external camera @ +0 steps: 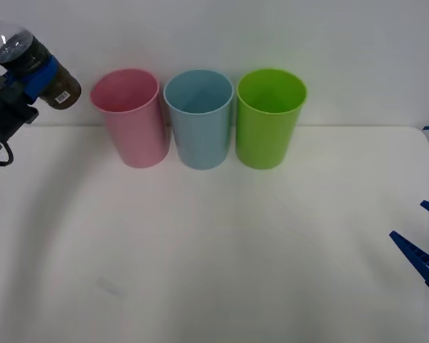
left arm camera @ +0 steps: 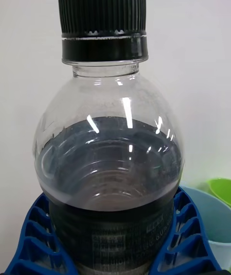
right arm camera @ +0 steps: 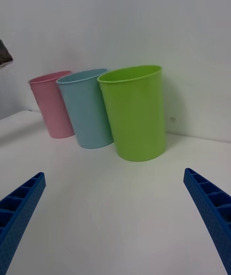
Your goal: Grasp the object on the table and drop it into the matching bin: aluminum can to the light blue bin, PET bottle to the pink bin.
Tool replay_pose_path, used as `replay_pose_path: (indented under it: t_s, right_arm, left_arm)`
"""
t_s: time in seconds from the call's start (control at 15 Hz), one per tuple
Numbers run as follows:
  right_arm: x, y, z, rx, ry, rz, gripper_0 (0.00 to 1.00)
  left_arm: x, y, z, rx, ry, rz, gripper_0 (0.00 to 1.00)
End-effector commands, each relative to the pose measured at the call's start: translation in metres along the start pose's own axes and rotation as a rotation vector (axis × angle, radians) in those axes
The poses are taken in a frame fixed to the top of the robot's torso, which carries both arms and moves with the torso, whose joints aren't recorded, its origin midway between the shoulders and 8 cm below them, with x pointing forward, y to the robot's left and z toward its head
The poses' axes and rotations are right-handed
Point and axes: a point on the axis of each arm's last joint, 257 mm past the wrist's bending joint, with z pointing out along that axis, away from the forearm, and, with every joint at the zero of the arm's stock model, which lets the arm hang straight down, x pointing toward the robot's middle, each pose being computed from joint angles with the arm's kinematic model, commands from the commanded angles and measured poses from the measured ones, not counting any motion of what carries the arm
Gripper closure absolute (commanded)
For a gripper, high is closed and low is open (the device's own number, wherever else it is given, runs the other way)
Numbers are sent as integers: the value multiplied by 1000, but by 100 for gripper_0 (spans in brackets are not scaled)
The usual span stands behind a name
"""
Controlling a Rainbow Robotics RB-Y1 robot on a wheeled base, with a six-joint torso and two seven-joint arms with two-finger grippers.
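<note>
Empty bottle with a dark label, gripped by left end effector [external camera: 36, 77]

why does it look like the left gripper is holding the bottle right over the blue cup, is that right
Not quite. In the front view the left gripper holds the bottle up in the air to the left of the pink cup, not over the blue cup.

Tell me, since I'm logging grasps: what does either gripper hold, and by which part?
The left gripper holds the PET bottle around its labelled lower body, lifted left of the pink bin. The right gripper is open, holding nothing.
</note>
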Motion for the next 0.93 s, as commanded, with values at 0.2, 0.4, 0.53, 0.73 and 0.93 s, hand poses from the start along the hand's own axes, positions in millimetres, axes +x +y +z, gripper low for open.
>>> replay_pose_path:
  t_s: [0.2,0.4,0.53,0.73,0.93]
  right_arm:
    - [0,0,0,0,0,0,0]
    - [0,0,0,0,0,0,0]
    - [0,0,0,0,0,0,0]
    - [0,0,0,0,0,0,0]
    - [0,0,0,0,0,0,0]
  left_arm:
    - [16,-3,61,25,51,21,100]
    - [27,-7,97,33,87,38,100]
    - [33,-10,117,29,104,51,100]
    - [37,-19,141,16,105,69,100]
    - [43,-25,150,16,114,79,100]
